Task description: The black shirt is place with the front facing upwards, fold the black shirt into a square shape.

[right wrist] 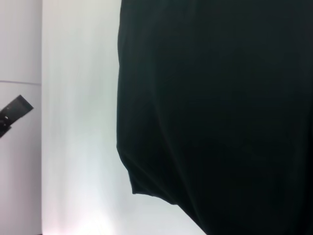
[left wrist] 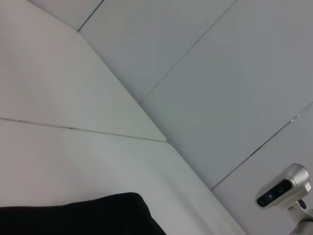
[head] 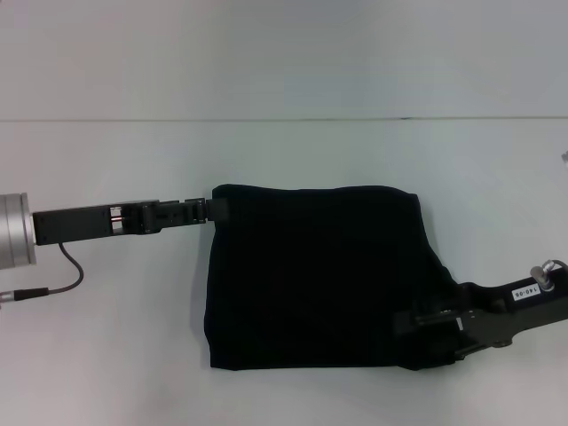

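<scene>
Already folded, by the look of it:
Black shirt point(head: 315, 275): lying flat on the white table point(head: 284, 160), in a roughly square dark block just right of centre; no lettering or neck label showing on the upturned face.
Head view only: whole outline of the shirt, both arms at once, a thin seam line across the table beyond the cloth.
Left gripper point(head: 216, 209): reaching in high from the left, tips at the shirt's far-left corner, overlapping its edge in the head view; open or shut, cannot tell.
Right gripper point(head: 426, 322): lying over the near-right corner of the shirt, black against black cloth; finger state and any hold on the fabric, cannot tell.
Left wrist view: only a rounded corner of the black shirt point(left wrist: 88, 215), bare table and wall panels behind; no own fingers seen; a silver camera-like unit point(left wrist: 286, 191) at the frame edge.
Right wrist view: close dark expanse of the shirt point(right wrist: 215, 107) with one soft fold line and a curved edge, white table beside it; a small black gripper tip point(right wrist: 14, 111) far off at the side.
Hard to make out: layers and creases within the cloth.
</scene>
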Robot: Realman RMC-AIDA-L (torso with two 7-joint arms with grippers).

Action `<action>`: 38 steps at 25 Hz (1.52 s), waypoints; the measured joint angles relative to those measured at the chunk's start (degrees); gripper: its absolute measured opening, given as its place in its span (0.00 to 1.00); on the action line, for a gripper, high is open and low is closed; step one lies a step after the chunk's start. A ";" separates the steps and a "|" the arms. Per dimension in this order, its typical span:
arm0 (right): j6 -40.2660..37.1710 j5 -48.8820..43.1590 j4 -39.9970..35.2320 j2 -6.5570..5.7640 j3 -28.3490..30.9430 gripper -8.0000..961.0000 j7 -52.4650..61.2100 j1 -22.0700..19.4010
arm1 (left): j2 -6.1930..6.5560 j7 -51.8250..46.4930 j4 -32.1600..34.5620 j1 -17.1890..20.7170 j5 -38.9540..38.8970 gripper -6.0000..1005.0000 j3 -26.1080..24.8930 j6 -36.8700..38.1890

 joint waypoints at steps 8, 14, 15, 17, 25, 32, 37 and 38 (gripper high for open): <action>-2.48 2.52 0.11 -0.08 3.19 0.93 -0.84 -0.92 | -0.01 0.00 0.04 -0.13 0.00 0.86 0.00 -0.05; 0.40 1.88 0.16 -0.38 1.97 0.93 -1.06 -1.54 | -0.01 0.00 -0.01 -0.37 0.00 0.86 0.00 -0.05; 0.95 1.42 0.18 -0.37 1.60 0.93 -1.06 -1.56 | -0.01 0.00 -0.01 -0.38 0.00 0.86 0.00 -0.05; 1.48 0.67 0.25 -0.38 1.18 0.93 -1.06 -1.56 | -0.03 0.00 0.00 -0.40 0.00 0.86 0.00 -0.05; 1.27 0.66 0.50 -0.32 1.11 0.93 -1.06 -1.21 | -0.10 0.00 0.15 -0.56 0.00 0.86 0.00 -0.10; 1.08 0.47 0.62 0.03 0.21 0.93 -0.48 -0.85 | -0.10 0.00 0.10 -0.63 0.00 0.86 0.00 -0.58; 1.08 0.39 0.62 -0.05 -1.88 0.81 -0.35 -0.74 | -0.10 0.00 0.05 -0.75 0.00 0.86 0.01 -0.74; 1.13 0.38 0.62 -0.05 -2.56 0.77 -0.35 -0.69 | -0.10 0.00 0.05 -0.75 0.00 0.86 0.01 -0.75</action>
